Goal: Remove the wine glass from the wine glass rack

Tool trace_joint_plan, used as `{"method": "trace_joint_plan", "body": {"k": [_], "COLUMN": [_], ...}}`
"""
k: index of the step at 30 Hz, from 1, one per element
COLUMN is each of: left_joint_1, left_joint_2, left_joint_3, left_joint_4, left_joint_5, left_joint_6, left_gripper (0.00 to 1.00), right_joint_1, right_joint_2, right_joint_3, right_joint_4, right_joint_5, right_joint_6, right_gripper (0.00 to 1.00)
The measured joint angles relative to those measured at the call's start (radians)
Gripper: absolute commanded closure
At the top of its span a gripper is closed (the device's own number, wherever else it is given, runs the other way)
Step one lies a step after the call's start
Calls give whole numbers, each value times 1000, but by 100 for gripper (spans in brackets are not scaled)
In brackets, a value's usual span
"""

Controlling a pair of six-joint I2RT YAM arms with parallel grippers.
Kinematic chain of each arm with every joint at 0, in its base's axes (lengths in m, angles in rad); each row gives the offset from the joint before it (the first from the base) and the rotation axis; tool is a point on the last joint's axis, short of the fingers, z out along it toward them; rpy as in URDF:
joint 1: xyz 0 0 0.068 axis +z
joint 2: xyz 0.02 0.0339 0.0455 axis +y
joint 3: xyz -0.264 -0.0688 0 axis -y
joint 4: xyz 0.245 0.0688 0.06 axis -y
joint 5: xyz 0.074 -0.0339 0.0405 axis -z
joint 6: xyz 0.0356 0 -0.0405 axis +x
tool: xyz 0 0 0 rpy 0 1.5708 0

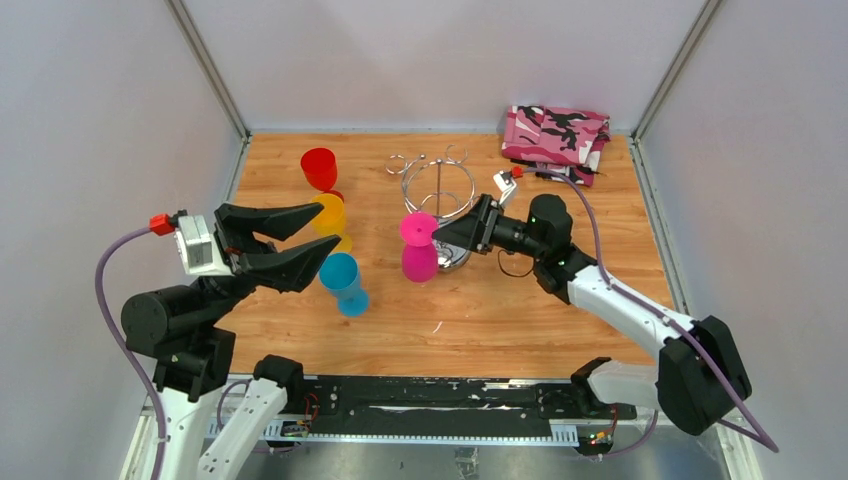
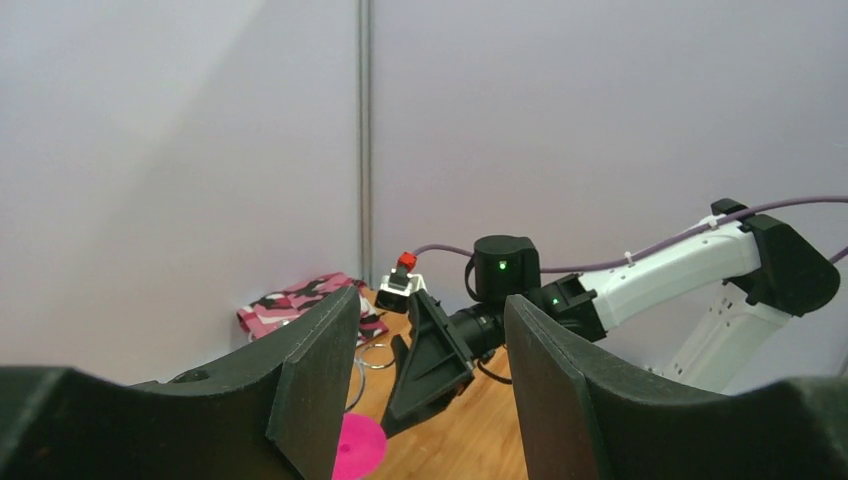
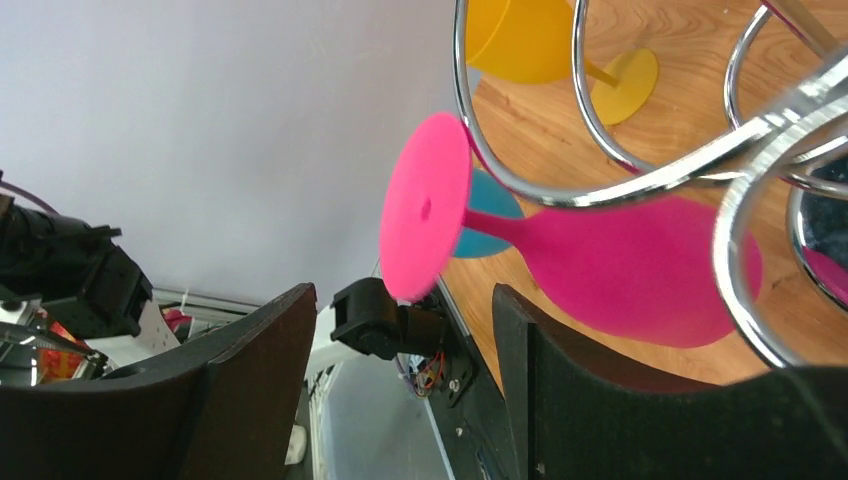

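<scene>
Pink wine glass hangs foot-up on the rack's near-left hook, mid-table. Right gripper is just right of its stem, jaws wide, gripping nothing. Left gripper is wide and empty too, off left, not bracing the rack.

Risks: pinching the foot disc instead of the stem, or the foot snagging the hook on a sideways pull and tipping the rack.

Red, yellow and blue glasses to the left show nothing inside.
</scene>
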Motion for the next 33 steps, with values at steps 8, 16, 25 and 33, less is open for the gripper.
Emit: {"method": "trace_joint_plan", "body": {"k": [8,16,25,33], "left_joint_1": [0,0,0,0], "left_joint_2": [-28,-27,-27,-27], "left_joint_3": [-21,-44,-45,-45], "left_joint_4": [10,9,4,-17], "left_joint_5": [-3,-9,-12,-15], "left_joint_6": [3,3,8,21], "left_gripper": [38,38,38,37], "right_joint_1": [16,35,44,56], "right_joint_2": [93,97,97,90], "right_joint_3": [69,72,72,83], "right_joint_4": [32,6,-5,-48], "right_joint_5": [19,64,116,157], "right_joint_6": [30,43,50,51], "right_gripper": [46,64,81,100]}}
